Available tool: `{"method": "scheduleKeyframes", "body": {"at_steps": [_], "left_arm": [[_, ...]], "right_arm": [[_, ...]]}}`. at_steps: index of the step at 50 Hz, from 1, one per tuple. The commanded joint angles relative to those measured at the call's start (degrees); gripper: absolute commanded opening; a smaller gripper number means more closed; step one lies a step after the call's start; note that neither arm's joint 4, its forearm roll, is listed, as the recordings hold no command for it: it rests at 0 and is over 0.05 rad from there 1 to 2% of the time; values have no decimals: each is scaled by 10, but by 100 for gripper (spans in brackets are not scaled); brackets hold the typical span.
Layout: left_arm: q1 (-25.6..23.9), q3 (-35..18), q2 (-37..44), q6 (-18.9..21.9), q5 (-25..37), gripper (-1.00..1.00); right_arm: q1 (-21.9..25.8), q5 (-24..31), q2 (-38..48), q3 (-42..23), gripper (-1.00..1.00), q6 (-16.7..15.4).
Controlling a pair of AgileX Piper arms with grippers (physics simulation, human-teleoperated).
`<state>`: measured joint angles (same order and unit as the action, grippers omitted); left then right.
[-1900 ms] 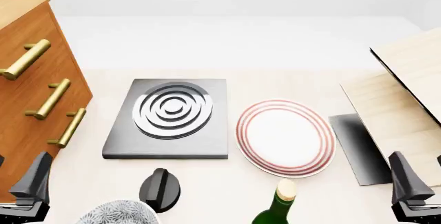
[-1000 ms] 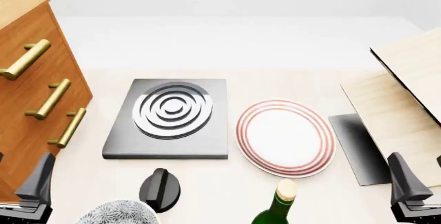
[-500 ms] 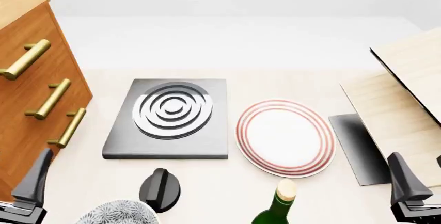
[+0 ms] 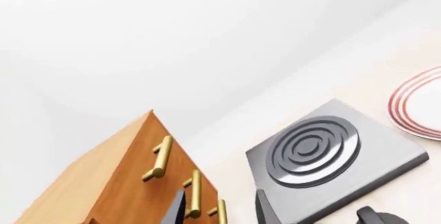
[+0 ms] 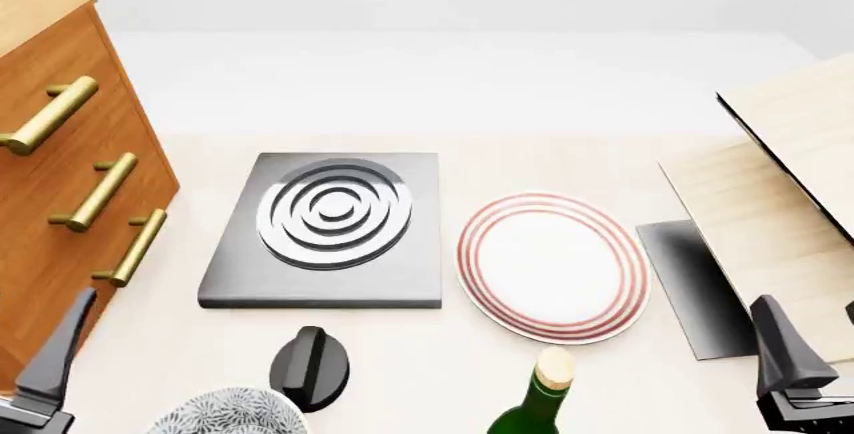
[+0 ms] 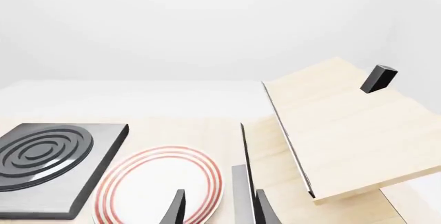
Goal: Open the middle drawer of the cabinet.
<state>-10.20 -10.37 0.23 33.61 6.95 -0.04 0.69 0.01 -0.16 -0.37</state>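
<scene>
Drawers shut on orange-brown wooden cabinet (image 5: 54, 184); middle drawer's brass bar handle (image 5: 96, 192) untouched. Left gripper (image 4: 219, 214) beside cabinet, fingers spread; right gripper (image 6: 219, 211) likewise spread.

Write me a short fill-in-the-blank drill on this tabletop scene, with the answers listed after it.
1. The cabinet has ___ drawer fronts, each with a brass bar handle.
2. In the front view, the red-ringed plate lies to the ___ of the grey burner slab.
3. The middle drawer is ___, its front level with the other two.
4. The bottle near the table's front edge is ___ in colour.

Missing words: three; right; closed; green
</scene>
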Motion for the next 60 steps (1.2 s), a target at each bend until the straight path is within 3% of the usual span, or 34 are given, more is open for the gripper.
{"method": "scheduleKeyframes", "body": {"at_steps": [1,5,27,40,60], "left_arm": [[-17,-23,0,46,21,100],[-21,-39,3,46,46,100],[4,-65,124,86,-7,100],[31,-38,147,147,-61,100],[25,-12,230,187,-129,100]], "right_arm": [[0,-2,0,-1,100,1],[0,-2,0,-1,100,1],[0,-2,0,-1,100,1],[0,-2,0,-1,100,1],[0,-2,0,-1,100,1]]}}
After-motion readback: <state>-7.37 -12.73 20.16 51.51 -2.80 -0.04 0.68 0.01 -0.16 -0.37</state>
